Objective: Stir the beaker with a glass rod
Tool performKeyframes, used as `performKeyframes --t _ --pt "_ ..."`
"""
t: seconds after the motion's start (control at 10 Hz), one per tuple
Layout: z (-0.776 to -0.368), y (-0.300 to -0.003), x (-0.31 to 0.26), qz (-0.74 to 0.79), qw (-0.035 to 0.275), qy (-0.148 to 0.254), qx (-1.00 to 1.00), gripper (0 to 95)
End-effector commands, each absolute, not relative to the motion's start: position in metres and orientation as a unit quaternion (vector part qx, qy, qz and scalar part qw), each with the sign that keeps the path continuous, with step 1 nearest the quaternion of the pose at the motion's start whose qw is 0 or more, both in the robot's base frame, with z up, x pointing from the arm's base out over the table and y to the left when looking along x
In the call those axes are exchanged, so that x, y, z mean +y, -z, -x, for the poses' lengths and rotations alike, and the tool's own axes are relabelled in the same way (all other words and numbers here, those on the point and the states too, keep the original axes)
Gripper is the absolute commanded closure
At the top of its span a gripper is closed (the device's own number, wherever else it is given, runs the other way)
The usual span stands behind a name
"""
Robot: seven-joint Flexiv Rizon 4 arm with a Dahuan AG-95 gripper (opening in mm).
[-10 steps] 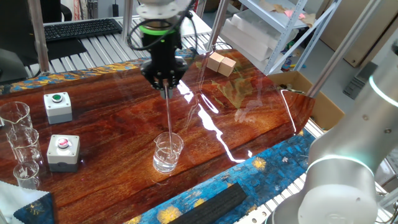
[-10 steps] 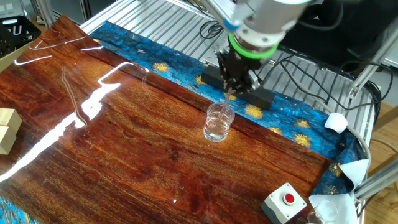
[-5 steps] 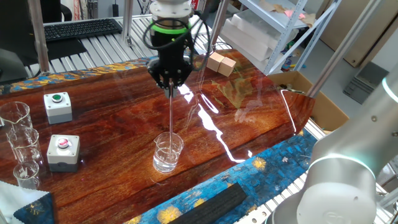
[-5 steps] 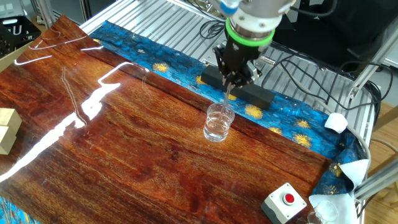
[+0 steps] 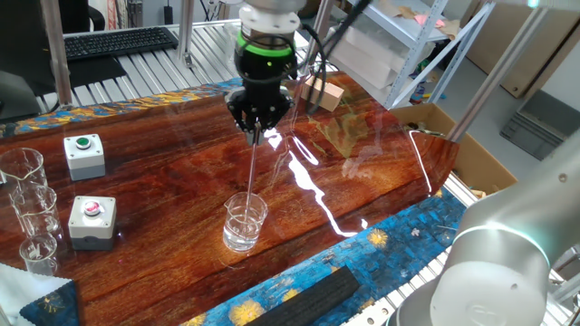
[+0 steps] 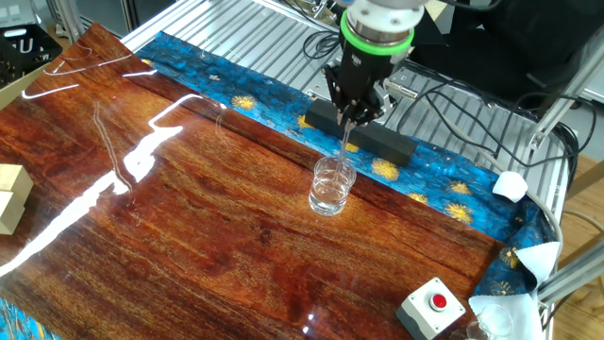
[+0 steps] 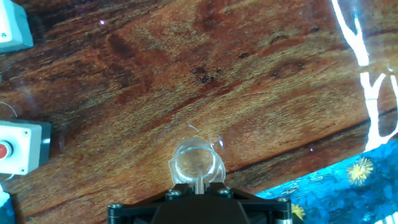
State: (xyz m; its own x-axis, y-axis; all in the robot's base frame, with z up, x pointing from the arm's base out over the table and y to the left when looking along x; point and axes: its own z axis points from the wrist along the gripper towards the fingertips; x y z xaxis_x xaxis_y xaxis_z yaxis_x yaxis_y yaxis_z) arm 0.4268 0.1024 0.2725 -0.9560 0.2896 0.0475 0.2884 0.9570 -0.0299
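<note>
The beaker (image 5: pixel 245 222) is a short clear glass on the wooden table, near its front edge; it also shows in the other fixed view (image 6: pixel 331 185) and in the hand view (image 7: pixel 197 163). My gripper (image 5: pixel 257 132) hangs above it, shut on the top end of the glass rod (image 5: pixel 251 177). The rod slants down from the fingers, and its lower end is inside the beaker. In the other fixed view my gripper (image 6: pixel 351 119) holds the rod (image 6: pixel 343 146) over the beaker's rim. In the hand view the rod (image 7: pixel 198 183) runs from my jaws into the beaker.
Three clear beakers (image 5: pixel 30 213) stand grouped at the left edge. Two button boxes, green (image 5: pixel 84 155) and red (image 5: pixel 92 220), sit near them. Wooden blocks (image 5: pixel 322 91) lie at the back. A black bar (image 5: pixel 308 296) lies on the blue cloth in front.
My gripper has moved right and slightly toward the front edge, so the rod now leans more. Its lower end stays in the beaker, which has not shifted.
</note>
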Motion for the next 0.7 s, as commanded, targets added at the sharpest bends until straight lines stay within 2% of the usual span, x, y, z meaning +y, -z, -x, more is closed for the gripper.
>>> performKeyframes --t 0.1,0.7 --pt "-0.4252 -0.2729 0.1015 0.146 0.013 -0.008 -0.989 95.0" --pt "-0.4234 -0.2721 0.1036 0.174 0.022 0.015 -0.984 95.0"
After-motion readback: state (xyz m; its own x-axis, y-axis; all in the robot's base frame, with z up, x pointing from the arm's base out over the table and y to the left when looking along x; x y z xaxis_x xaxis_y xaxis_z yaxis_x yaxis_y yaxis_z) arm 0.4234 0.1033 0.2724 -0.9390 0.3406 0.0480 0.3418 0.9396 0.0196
